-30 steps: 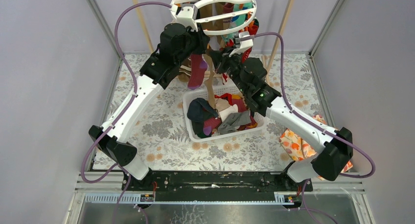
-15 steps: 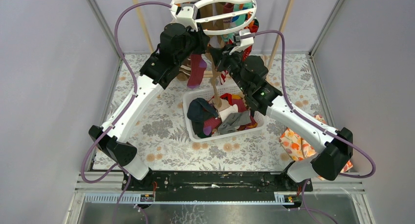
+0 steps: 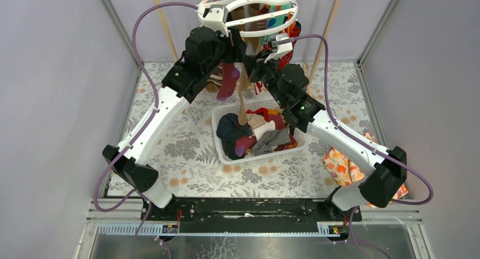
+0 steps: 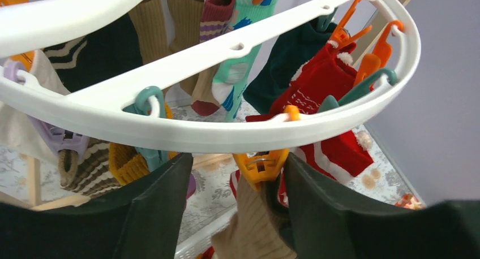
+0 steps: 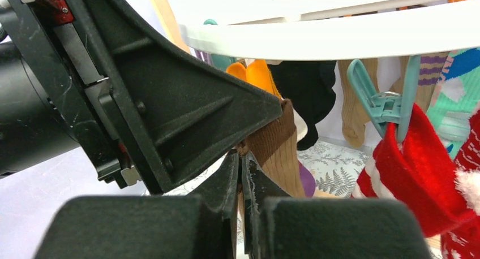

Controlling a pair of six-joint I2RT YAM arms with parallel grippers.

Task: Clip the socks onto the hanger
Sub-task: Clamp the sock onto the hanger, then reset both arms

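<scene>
The white ring hanger hangs at the back with several socks clipped round it. In the left wrist view an orange clip under the ring bites the top of a tan ribbed sock. My left gripper stands open around that clip, its fingers apart from it on the left and close on the right. My right gripper is shut on the tan sock just below the clip. From above, the tan sock dangles over the basket beside a magenta sock.
A white slotted basket below holds several loose socks. A teal clip holds a red-and-white sock to the right. Wooden rack poles rise behind. An orange patterned bag lies by the right arm.
My left gripper has opened and let go of the orange clip, which now grips the tan sock. The right gripper rose slightly with the sock, and the ring swung a little.
</scene>
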